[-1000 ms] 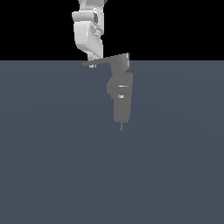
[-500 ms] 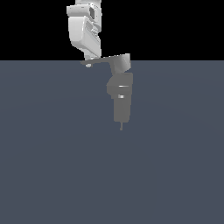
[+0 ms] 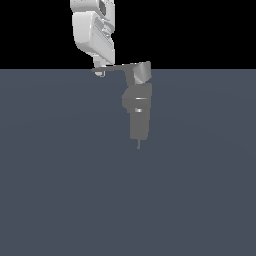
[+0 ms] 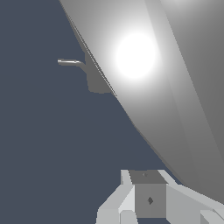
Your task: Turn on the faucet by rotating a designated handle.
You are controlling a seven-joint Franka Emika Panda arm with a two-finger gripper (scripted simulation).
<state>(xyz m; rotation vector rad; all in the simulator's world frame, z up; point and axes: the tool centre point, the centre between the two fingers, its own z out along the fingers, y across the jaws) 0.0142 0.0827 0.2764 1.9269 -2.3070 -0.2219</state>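
Exterior view: faucet [image 3: 138, 107] upright near centre of a flat grey floor [image 3: 60, 190], stepped body below, boxy top block above, thin tip at the lower end. Handle [image 3: 116, 67] projecting sideways from the top block toward the exterior view's left, roughly level. Gripper [image 3: 100, 71] descending from above, white housing overhead, fingertips at the handle's free end, at or just under it. Contact apparent but not confirmable at this resolution. Finger spread not readable here: tips merge into one small pale shape, so impossible to tell whether spread, closed, or clamped on the lever. Wrist view: most of the picture filled by a broad, brightly lit grey surface, probably the handle seen from very close, lying directly beside the fingers; beyond it, the faucet body with its thin tip, well apart from the fingers. Fingers [image 4: 151, 199] visible only as pale blocks at the picture edge, tips in view, but opening again undeterminable; nothing seen held between them. Step in hand, as a judgement: engagement with the handle's outer end, rotation under way or about to begin. Next move, as a judgement: sideways push along an arc centred on the top block, contact kept near the tip for leverage, fingertip height matched to the thin lever to avoid slipping over or under it.
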